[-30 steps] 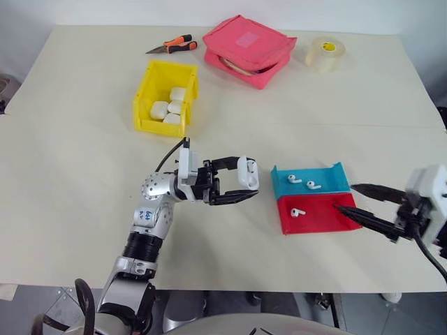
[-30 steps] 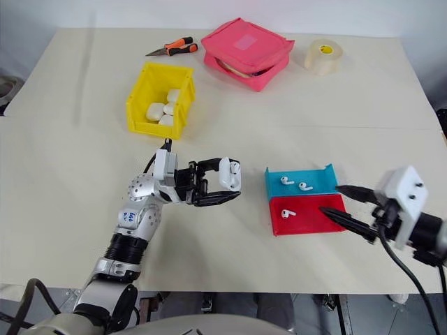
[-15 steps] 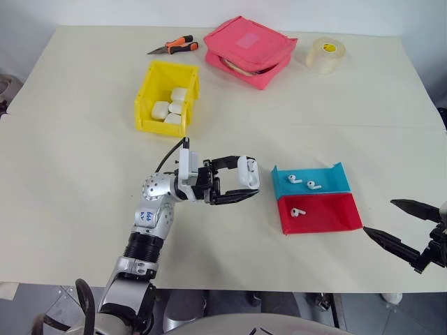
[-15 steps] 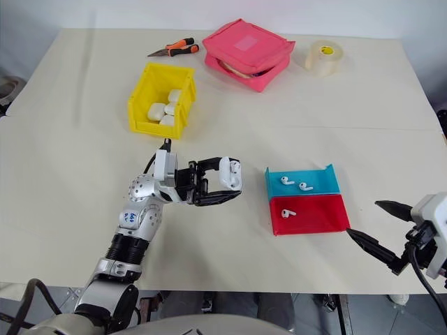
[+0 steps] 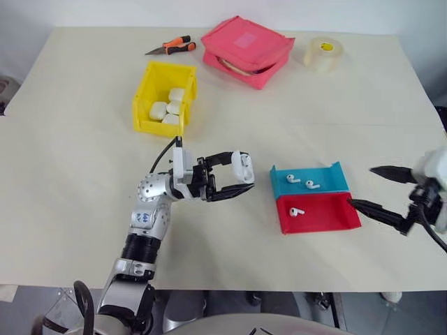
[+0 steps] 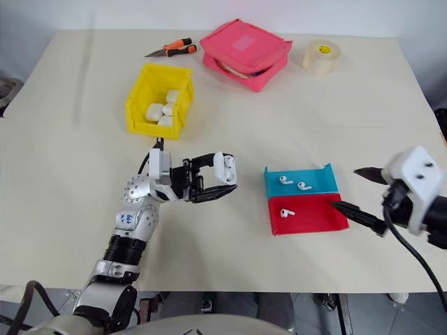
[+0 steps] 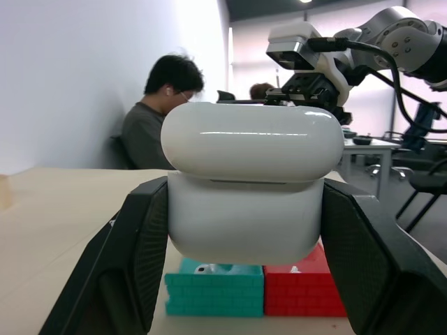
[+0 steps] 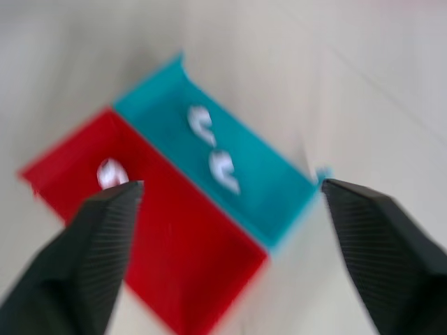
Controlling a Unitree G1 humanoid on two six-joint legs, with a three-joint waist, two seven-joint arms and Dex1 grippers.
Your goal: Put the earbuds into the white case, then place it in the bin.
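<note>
Left eye view: the left gripper is clamped on one white case, lid up, held above the table. Three earbuds lie loose: two in the teal tray, one in the red tray. The right gripper hangs beside these trays, fingers wide apart, empty. The yellow bin holds what look like four more white cases, well apart from the trays.

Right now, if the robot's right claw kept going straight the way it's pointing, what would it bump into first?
Probably the red tray: the open right gripper points at it, one fingertip near its right edge. Its height above the table is unclear.
</note>
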